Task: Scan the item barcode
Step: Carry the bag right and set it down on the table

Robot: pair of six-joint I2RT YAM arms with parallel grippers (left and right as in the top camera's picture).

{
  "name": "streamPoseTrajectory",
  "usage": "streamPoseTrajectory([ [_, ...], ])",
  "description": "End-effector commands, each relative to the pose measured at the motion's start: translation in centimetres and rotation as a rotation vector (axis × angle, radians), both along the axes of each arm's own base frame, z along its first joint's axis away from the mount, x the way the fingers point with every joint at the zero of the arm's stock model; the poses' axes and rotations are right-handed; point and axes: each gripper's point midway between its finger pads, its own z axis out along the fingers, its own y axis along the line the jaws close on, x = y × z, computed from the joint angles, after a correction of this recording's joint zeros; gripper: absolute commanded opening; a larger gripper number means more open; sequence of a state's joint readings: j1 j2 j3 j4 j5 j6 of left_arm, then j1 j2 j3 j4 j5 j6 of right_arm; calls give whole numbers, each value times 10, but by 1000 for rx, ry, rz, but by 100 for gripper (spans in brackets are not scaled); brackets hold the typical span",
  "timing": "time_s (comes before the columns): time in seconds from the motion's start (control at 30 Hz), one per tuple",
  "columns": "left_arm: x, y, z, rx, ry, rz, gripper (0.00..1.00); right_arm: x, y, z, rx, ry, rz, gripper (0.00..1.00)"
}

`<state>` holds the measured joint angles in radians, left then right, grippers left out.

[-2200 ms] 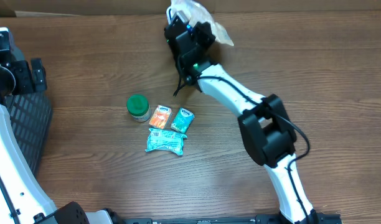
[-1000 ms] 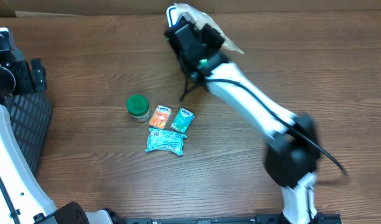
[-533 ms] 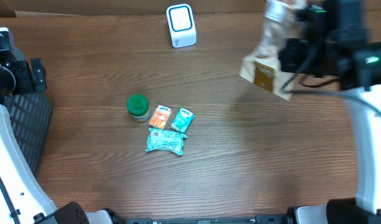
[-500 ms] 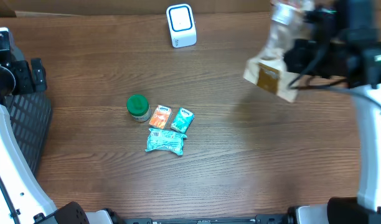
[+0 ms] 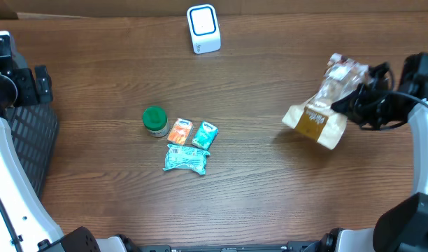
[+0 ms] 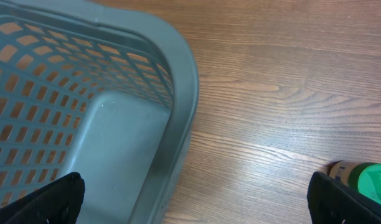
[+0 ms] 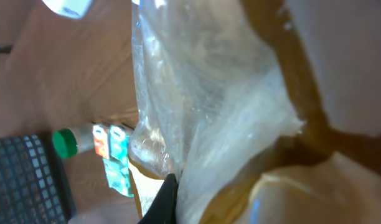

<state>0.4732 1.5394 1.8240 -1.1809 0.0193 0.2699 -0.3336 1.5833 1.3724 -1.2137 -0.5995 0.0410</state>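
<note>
– Pinching what, that right hand (image 5: 359, 105)?
– The side edge of the bag (image 5: 333, 84), about midway along. Its fingers are pressed tight on the plastic. The bag trails out from it at the right side of the bench (image 5: 270, 203), well apart from the scanner (image 5: 203, 28). I cannot tell whether its bottom touches the wood.
– How will it handle?
– Light and soft, I judge. The plastic is thin, clear and slippery, and the loaf-like filling would squash. The side edge is the place to hold it. The bag may sag or twist, so the label (image 5: 314, 120) needs steering toward the scanner.
– And the left hand (image 6: 197, 205)?
– Spread wide and empty, over the basket (image 6: 178, 81), near the bottle (image 6: 365, 177).
– Count?
– One bag, one scanner, one green-capped bottle, three packets (image 5: 186, 159), one basket.
</note>
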Motion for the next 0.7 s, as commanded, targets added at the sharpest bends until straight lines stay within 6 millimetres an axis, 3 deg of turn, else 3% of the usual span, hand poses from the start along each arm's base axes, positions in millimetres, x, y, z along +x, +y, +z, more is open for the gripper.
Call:
streamPoseTrajectory([
  [0.0, 1, 2, 0, 14, 4, -13, 99, -6, 11, -17, 59, 3, 24, 4],
  [0.33, 1, 2, 0, 14, 4, -13, 100, 2, 10, -50, 77, -30, -15, 4],
  [0.43, 1, 2, 0, 14, 4, -13, 99, 6, 2, -65, 65, -15, -97, 4],
  [0.67, 1, 2, 0, 14, 4, -13, 100, 7, -43, -87, 5, 46, -348, 4],
])
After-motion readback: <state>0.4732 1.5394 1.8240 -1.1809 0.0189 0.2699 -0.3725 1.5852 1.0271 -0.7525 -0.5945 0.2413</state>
